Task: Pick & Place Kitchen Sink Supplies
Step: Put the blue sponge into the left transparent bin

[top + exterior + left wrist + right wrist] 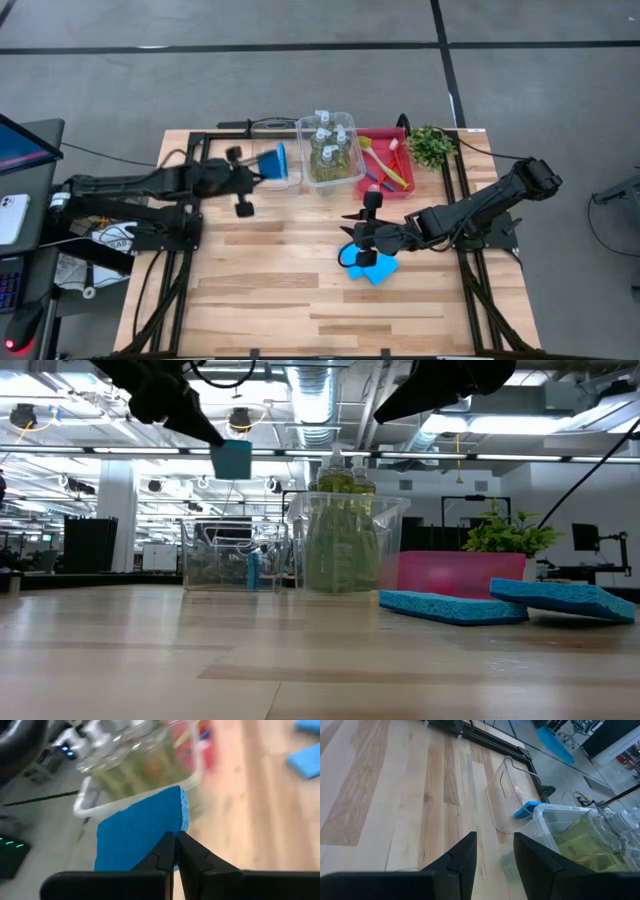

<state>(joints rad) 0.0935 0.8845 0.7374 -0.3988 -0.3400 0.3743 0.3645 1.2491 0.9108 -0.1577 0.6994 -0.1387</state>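
My left gripper (262,163) is shut on a flat blue sponge (275,158), held high over the left clear bin (283,180); the low view shows this sponge (233,458) well above the table. Another sponge (252,568) stands inside that bin. My right gripper (355,240) is open and hovers over two more blue sponges (372,266) that lie flat on the table, one partly over the other. The bottles (328,140) of yellow-green liquid stand in the second clear bin. Brushes (385,165) lie in the red tray. My left gripper pinches the blue sponge between its two fingers (192,855), at the sponge's edge (172,832) nearest the gripper. The fingers come in slanting downward, from the table's left. The sponge stands on edge beyond the fingertips, lifted clear of the table and bin.
The bottle bin (345,540) stands between the left bin and the red tray (460,572). A small leafy plant (432,145) sits at the far right corner. Bare wood spreads across the near half of the table (280,290). Black frame rails run along both sides.
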